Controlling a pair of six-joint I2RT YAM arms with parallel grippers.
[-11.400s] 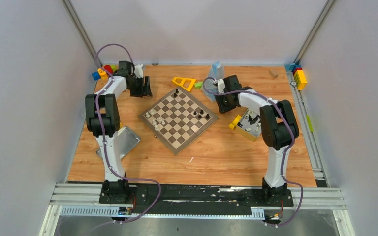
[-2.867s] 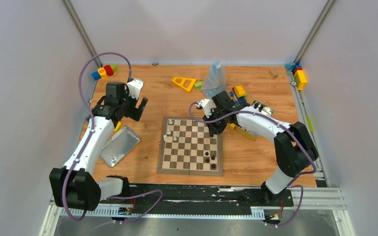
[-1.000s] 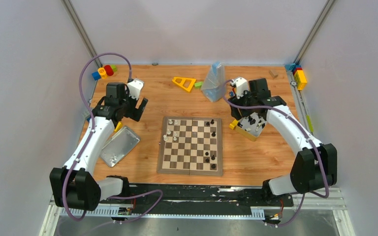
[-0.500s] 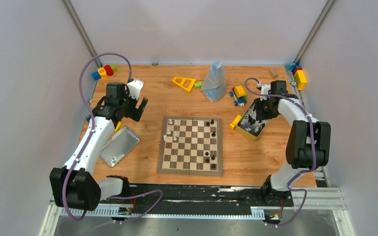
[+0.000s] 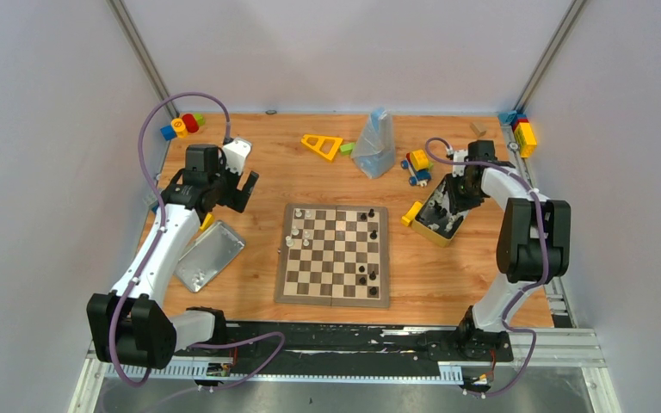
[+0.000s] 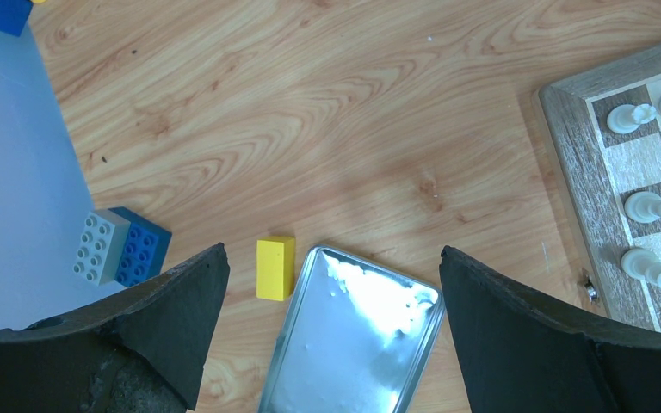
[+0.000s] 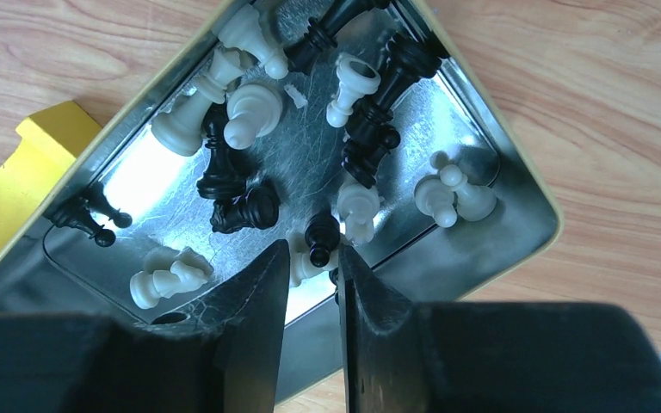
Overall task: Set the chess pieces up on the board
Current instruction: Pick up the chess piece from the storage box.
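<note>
The left pincer (image 6: 331,258) is wide open and holds nothing. It hangs above bare wood behind the flat silver metal lid (image 6: 353,344). The right pincer (image 7: 311,251) is down in the yellow-sided tin box (image 7: 301,146). It is nearly closed around a small black chess piece (image 7: 322,234), but I cannot tell if it grips it. The brown and cream wooden chessboard (image 5: 331,299) lies in the middle of the tabletop (image 5: 447,275).

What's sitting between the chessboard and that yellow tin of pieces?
A small yellow block, right beside the tin; only bare wood runs from it to the board. The overhead view shows it.
</note>
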